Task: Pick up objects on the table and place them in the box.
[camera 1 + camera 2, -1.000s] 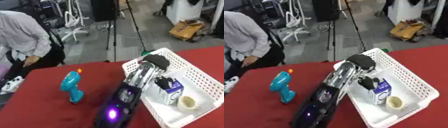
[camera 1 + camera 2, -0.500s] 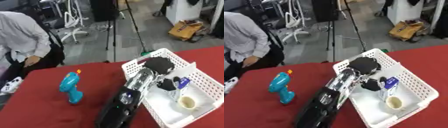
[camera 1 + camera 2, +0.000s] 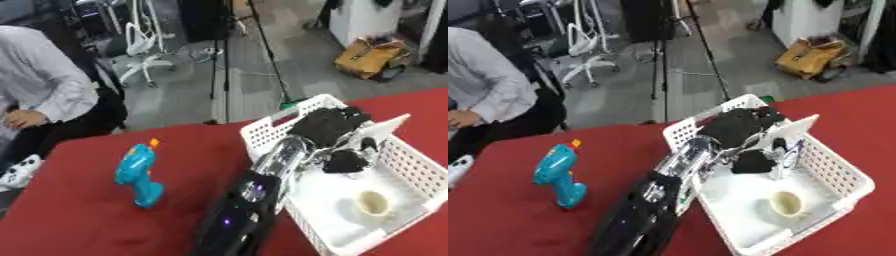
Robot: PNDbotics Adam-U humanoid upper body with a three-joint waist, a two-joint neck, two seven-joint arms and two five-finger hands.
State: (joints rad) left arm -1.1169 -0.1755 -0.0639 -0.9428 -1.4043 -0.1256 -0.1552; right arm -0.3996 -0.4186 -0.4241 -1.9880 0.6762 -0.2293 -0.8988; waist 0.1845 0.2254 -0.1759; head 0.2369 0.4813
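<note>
- The place looked like a robotics lab or studio workspace, not a home.
- A bare grey floor (image 3: 262, 75) stretched behind the red-covered table (image 3: 79, 210).
- Black tripod stands (image 3: 223, 60) stood on that floor, beside a white swivel chair (image 3: 144, 55).
- A white cabinet (image 3: 807, 20) and a tan bag (image 3: 372, 57) sat at the far right (the bag lay on the floor).
- A person in a white shirt (image 3: 44, 85) sat by the table's left end.
</note>
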